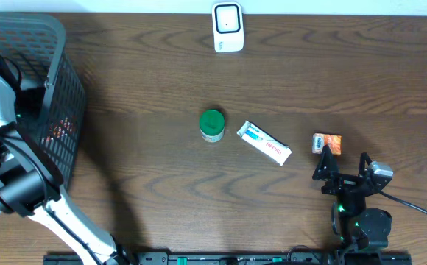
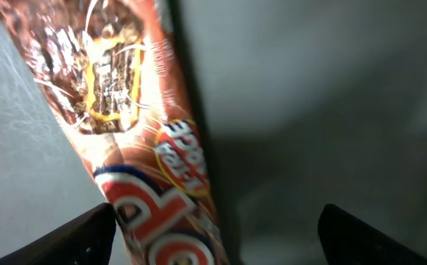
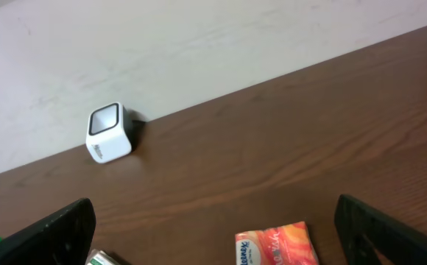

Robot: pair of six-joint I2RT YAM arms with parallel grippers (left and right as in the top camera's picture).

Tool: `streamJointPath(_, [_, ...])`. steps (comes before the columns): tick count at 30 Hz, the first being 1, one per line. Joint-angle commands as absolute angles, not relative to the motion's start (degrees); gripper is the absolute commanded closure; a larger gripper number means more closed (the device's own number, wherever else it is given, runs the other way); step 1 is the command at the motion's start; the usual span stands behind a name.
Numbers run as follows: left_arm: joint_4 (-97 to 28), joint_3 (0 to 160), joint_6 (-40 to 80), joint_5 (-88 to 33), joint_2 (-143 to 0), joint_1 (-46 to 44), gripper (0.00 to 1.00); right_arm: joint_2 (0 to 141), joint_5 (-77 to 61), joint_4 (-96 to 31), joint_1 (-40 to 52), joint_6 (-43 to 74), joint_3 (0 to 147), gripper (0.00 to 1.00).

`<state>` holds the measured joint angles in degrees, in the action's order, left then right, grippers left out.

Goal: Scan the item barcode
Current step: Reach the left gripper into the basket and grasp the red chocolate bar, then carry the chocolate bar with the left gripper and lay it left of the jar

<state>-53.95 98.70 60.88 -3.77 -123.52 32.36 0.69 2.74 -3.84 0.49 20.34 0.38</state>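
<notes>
Left wrist view: left gripper (image 2: 217, 235) spread wide, empty, above brown snack wrapper (image 2: 136, 147) inside basket (image 1: 51, 44). Risk: glossy film slipping when pinched; right gripper (image 1: 344, 171) idle, unclenched.

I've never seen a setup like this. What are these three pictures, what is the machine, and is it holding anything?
It is a robot with two arms at a wooden table. One picture looks down from above; the other two come from cameras on each wrist.

On the table lie a green-lidded jar, a white tube and a small orange tissue pack. The white cube at the far edge is the barcode scanner.

The left gripper reaches into the grey basket, open above a brown snack wrapper. The right gripper waits open near the tissue pack. Neither holds anything.
</notes>
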Motion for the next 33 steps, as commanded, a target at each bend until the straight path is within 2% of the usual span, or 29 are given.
streamJointPath(1, [-54.63,98.06,62.94,-3.42,-126.41,32.45,0.12,0.38,2.92,-4.03,-0.12,19.68,0.32,0.01])
streamJointPath(4, [-54.89,97.73,62.89,-3.42,-129.21,32.45,0.13,0.38,2.92,-4.03,-0.12,19.68,0.32,0.01])
streamJointPath(5, [-55.27,97.73,62.89,-3.44,-129.91,32.45,0.23,0.38,2.92,-4.03,-0.12,19.68,0.32,0.01])
streamJointPath(6, [-55.92,97.73,62.89,-3.42,-130.34,32.45,0.43,0.38,2.92,-4.03,-0.12,19.68,0.32,0.01])
streamJointPath(7, [-56.69,97.73,62.89,-3.42,-130.63,32.45,0.58,0.38,2.92,-4.03,-0.12,19.68,0.32,0.01])
streamJointPath(9, [-58.11,97.73,62.87,-3.42,-130.58,32.49,0.76,0.38,2.92,-4.03,-0.12,19.68,0.32,0.01])
streamJointPath(11, [-59.24,97.82,62.85,-3.44,-129.54,32.80,0.90,0.38,2.92,-4.03,-0.12,19.68,0.32,0.01])
streamJointPath(12, [-59.55,97.93,62.85,-3.44,-128.95,33.01,0.92,0.38,2.92,-4.03,-0.12,19.68,0.32,0.01])
streamJointPath(20, [-59.86,102.35,56.47,-8.86,-110.65,38.15,0.93,0.38,2.92,-4.03,-0.12,19.68,0.32,0.01])
streamJointPath(22, [-59.66,103.61,54.24,-10.87,-103.31,39.53,0.92,0.38,2.92,-4.03,-0.12,19.68,0.32,0.01])
streamJointPath(25, [-57.14,104.22,49.25,-20.12,-87.99,40.34,0.93,0.38,2.92,-4.03,-0.12,19.68,0.32,0.01])
streamJointPath(29, [-56.25,104.20,44.99,-29.78,-76.95,35.27,0.92,0.38,2.92,-4.03,-0.12,19.68,0.32,0.01])
streamJointPath(33, [-56.77,103.81,38.68,-31.35,-71.59,20.08,0.92,0.38,2.92,-4.03,-0.12,19.68,0.32,0.01])
